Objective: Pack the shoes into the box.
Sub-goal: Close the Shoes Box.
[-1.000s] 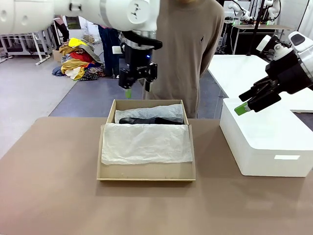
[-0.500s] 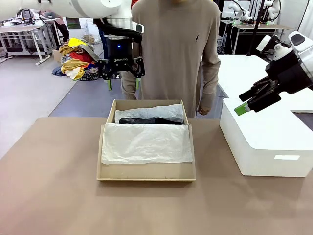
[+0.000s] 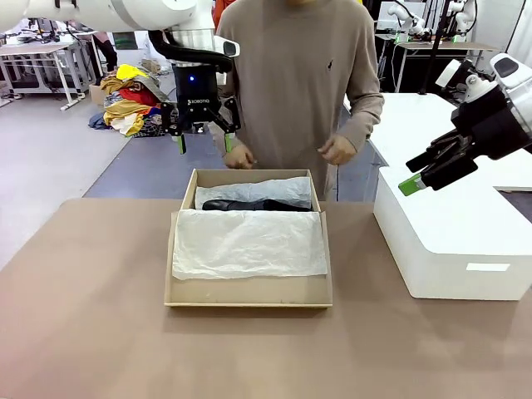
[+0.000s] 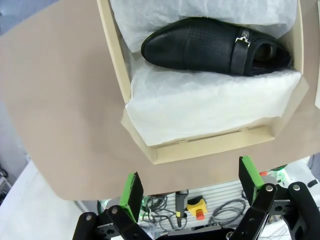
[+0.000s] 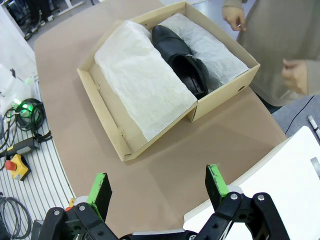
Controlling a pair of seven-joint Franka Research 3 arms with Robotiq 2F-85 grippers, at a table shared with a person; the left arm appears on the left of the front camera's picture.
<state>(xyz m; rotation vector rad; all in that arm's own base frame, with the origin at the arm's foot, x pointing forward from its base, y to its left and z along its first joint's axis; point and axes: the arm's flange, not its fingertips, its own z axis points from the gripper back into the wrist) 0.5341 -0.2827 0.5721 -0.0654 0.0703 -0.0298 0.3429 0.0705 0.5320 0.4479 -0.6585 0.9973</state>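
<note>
The tan cardboard box (image 3: pixel 249 293) sits open at mid-table. One glossy black shoe (image 3: pixel 253 204) with a buckled strap sits upright along the far half, on white tissue. A crumpled tissue sheet (image 3: pixel 248 243) covers the near half and hides whatever is under it. My left gripper (image 3: pixel 204 142) hangs open and empty, high above the box's far left corner. In the left wrist view the shoe (image 4: pixel 215 47) and box wall (image 4: pixel 117 65) lie far beyond that gripper (image 4: pixel 189 172). My right gripper (image 3: pixel 413 173) is open over the white box; its wrist view shows the shoe (image 5: pixel 182 62).
A large white box (image 3: pixel 449 241) stands at the table's right side. A person stands behind the far edge, one hand (image 3: pixel 239 156) and the other hand (image 3: pixel 338 150) raised just beyond the tan box. Bare table (image 3: pixel 100 332) spreads to the left and front.
My left gripper has risen and swung left, away from the back of the box, turning as it went. The person's hands have come forward. The right arm is still.
</note>
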